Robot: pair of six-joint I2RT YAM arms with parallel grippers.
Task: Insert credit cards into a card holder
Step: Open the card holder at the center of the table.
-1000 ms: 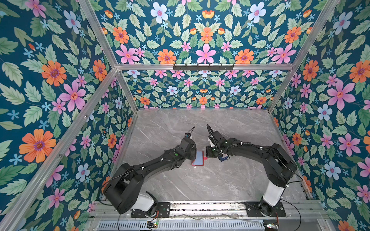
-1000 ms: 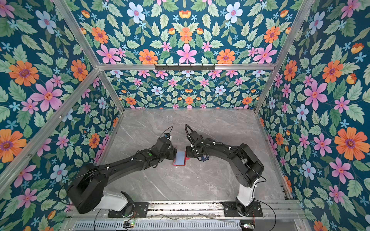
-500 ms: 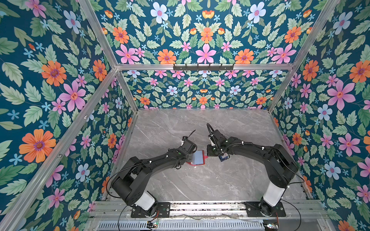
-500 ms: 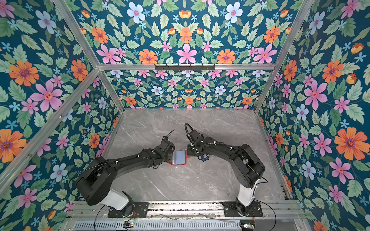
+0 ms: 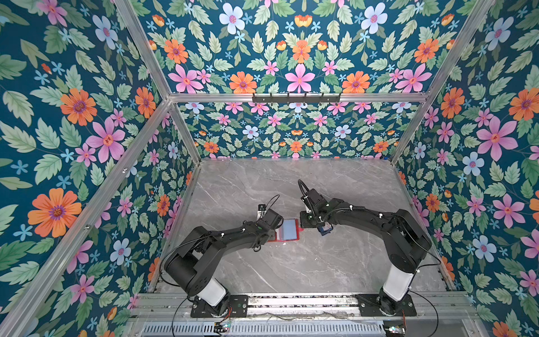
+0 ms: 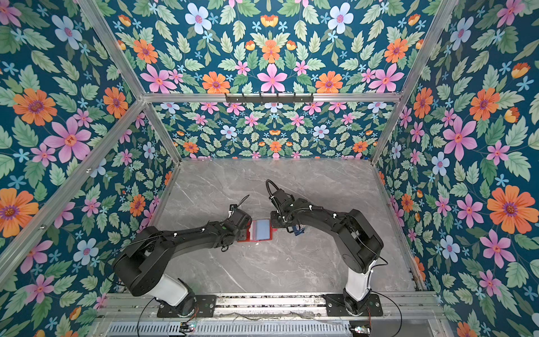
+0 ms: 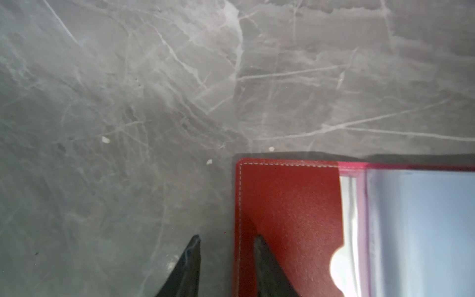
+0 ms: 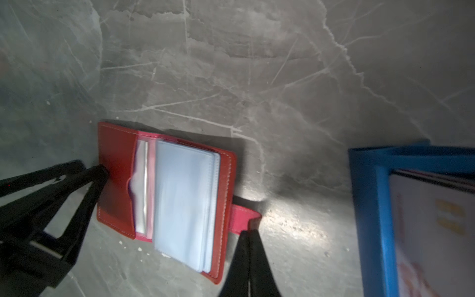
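The left fingers [image 7: 189, 264] have dropped astride the cover [image 7: 288, 205] edge of the holder [image 5: 287, 230], open at mid-worktop [image 5: 291, 262], still apart, while the right fingers [image 8: 253, 257], together, pin its tab [image 8: 243, 214], likely bracing it for loading.

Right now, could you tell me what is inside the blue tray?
In the blue tray a whitish card with orange print lies uppermost; edges of others show beneath it. Their faces and number are covered.
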